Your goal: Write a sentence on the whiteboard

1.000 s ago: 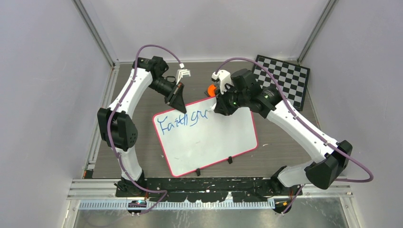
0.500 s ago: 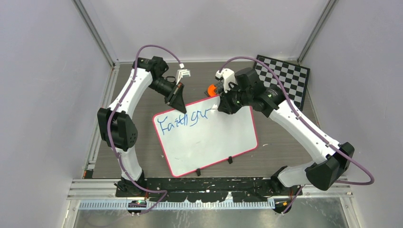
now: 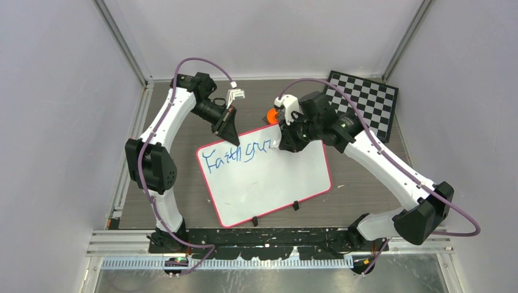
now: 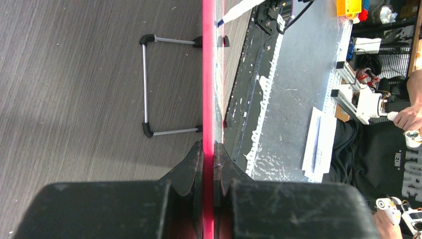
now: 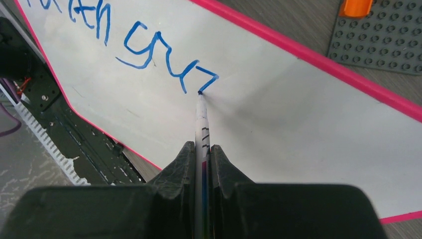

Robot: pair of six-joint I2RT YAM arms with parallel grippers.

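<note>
Marker (image 5: 202, 118) tip on sentence (image 5: 144, 62) — right wrist | left gripper (image 4: 208, 155) pinches whiteboard (image 4: 208, 74)

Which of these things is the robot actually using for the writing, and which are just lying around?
In use: whiteboard, blue writing, marker in the right fingers, left fingers clamping the board's pink rim.
Lying about: checkered board, grey studded plate, orange block.

In the middle of the top view, the sentence (image 3: 235, 155) on the whiteboard (image 3: 278, 177) read about "Faith gu" in blue handwriting, plus one unfinished letter. Small marks on the marker (image 5: 201, 117) and pale letters on a black shirt (image 4: 373, 149), lower right of the left wrist view, were unreadable, apart from "NEON" on the shirt.
</note>
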